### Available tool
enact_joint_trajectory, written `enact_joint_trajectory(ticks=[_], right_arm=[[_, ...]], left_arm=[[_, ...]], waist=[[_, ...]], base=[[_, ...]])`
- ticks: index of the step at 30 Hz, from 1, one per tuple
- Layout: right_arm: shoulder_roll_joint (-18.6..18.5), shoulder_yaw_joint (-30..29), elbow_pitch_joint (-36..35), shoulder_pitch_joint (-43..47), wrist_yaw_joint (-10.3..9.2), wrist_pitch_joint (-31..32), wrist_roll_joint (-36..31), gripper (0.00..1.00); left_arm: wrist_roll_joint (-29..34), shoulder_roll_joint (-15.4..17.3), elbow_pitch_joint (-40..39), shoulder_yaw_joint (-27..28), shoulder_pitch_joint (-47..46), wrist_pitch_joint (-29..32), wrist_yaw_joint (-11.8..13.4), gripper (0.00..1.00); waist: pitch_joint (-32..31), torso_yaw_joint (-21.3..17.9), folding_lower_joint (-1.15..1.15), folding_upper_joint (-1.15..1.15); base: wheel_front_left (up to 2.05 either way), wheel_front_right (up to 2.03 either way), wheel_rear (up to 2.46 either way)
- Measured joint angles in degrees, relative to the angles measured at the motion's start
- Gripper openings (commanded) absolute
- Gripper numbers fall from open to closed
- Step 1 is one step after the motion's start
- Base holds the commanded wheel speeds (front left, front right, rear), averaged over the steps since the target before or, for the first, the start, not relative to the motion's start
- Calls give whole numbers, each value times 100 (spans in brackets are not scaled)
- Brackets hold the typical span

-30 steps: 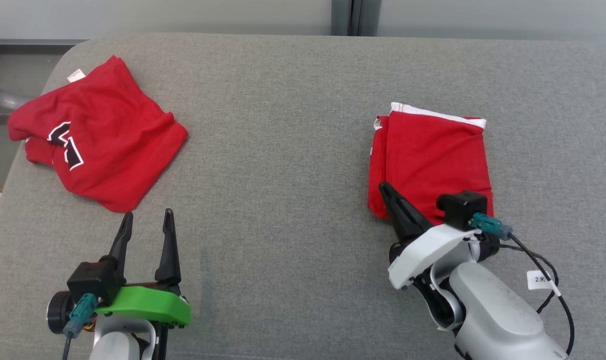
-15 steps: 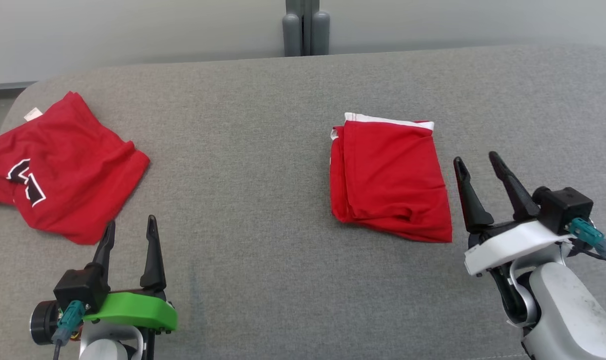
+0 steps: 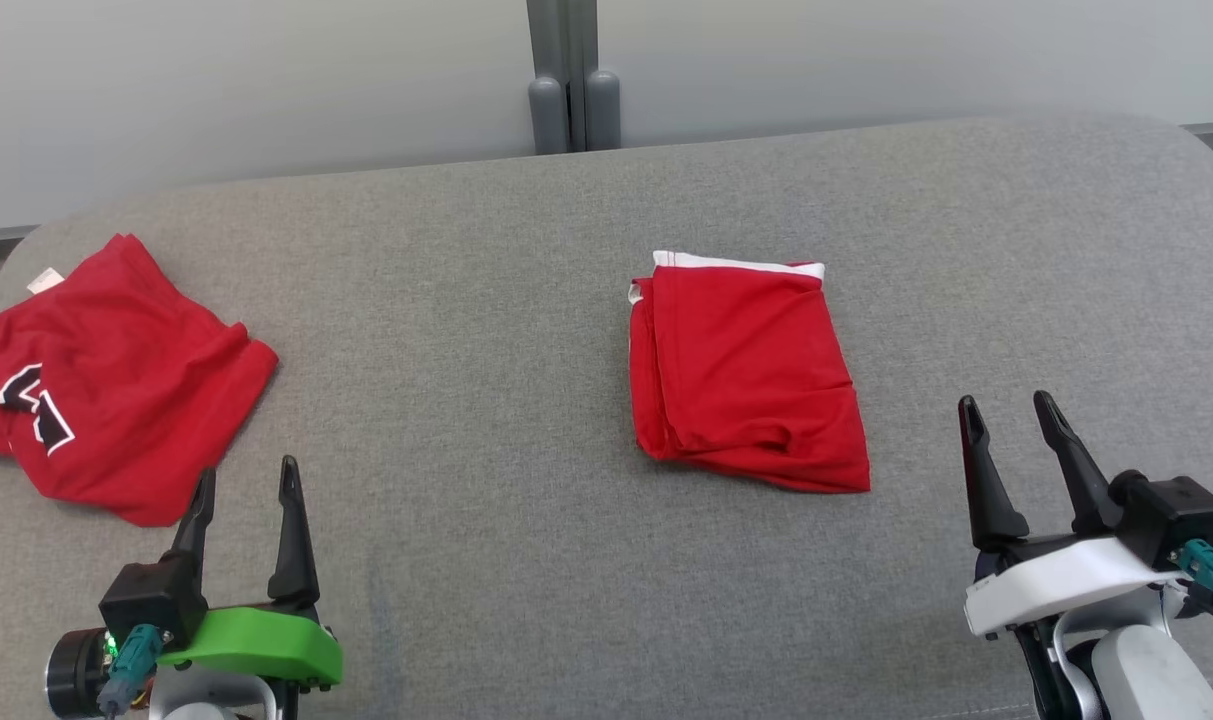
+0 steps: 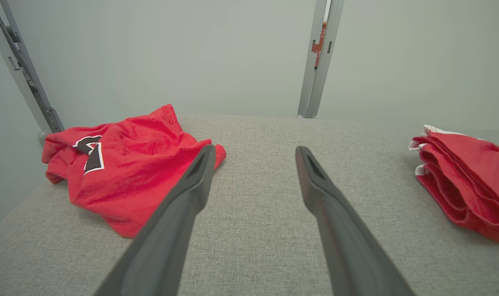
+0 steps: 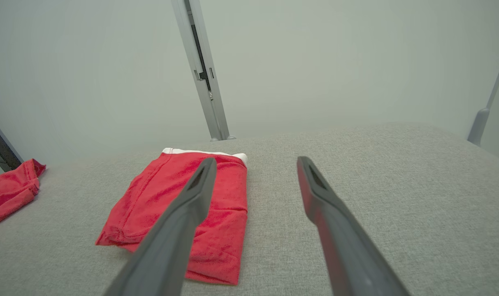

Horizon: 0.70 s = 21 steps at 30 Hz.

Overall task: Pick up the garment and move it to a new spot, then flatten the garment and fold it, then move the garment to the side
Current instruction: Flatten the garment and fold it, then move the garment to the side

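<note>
Grey woven cloth is covering the table (image 3: 486, 300), whose rounded far edge is meeting a pale wall (image 3: 266, 80) where a grey post (image 3: 564, 80) is standing. The garment (image 3: 746, 385), red and folded, is lying flat in front of the post, slightly to its right. Its long axis is running toward the wall, with its white-trimmed end pointing that way. A crumpled red jersey (image 3: 116, 380) is sitting well left of the post. The left gripper (image 3: 246, 470) and right gripper (image 3: 1007, 402) are hovering either side of the post's line, jaws wide, holding nothing.
</note>
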Motion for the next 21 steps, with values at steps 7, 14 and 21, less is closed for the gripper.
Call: enact_joint_trajectory(ticks=[7, 14, 21], right_arm=[[15, -34, -152, 403, 0, 0, -83, 100], [32, 4, -232, 556, 0, 0, -134, 100], [13, 47, -202, 571, 1, 0, -275, 100]], left_arm=[[111, 48, -10, 42, 236, 1, 44, 100], [111, 104, -82, 47, 377, 23, 92, 100], [110, 147, -221, 10, 457, 135, 120, 100]], waist=[[-246, 7, 0, 0], [-414, 75, 0, 0], [-469, 139, 0, 0]], base=[[0, 0, 0], [0, 0, 0], [0, 0, 0]])
